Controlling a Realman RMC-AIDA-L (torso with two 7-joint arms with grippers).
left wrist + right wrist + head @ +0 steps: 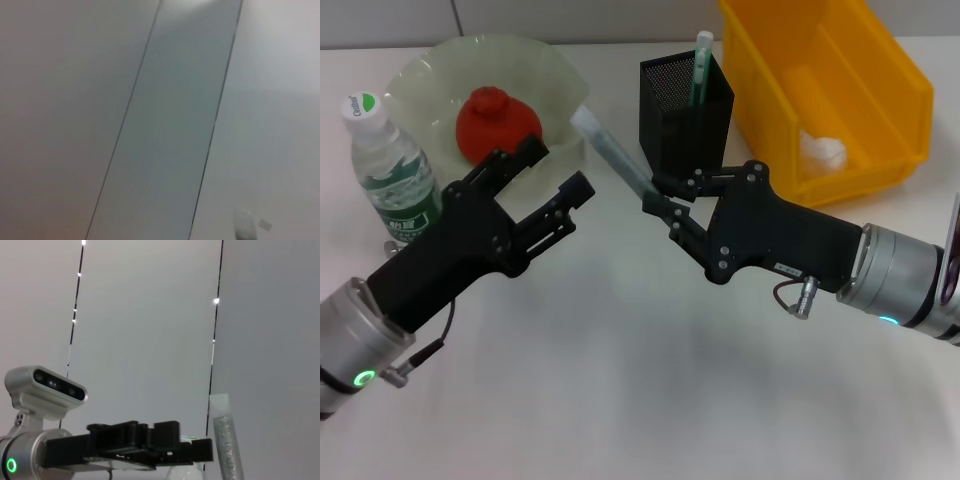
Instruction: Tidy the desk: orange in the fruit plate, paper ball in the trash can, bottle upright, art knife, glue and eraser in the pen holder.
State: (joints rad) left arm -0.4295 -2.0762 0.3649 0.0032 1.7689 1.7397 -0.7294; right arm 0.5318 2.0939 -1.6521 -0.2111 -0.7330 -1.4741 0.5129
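Observation:
My right gripper (654,196) is shut on the glue, a slim grey tube slanting up and left, just in front of the pen holder (684,108). The same glue (226,440) shows in the right wrist view. A green stick (702,62) stands inside the pen holder. Inside the fruit plate (423,78) lies the orange (496,120). Left of the plate, the bottle (390,170) stands upright. The paper ball (823,151) rests in the trash can (865,95). My left gripper (558,170) hangs open and holds nothing, in front of the plate. The eraser is out of view.
The white desk stretches toward me below both arms. The right wrist view looks back at the left arm (135,447) and its wrist camera (47,390). In the left wrist view there are pale wall panels and the blurred tip of the glue tube.

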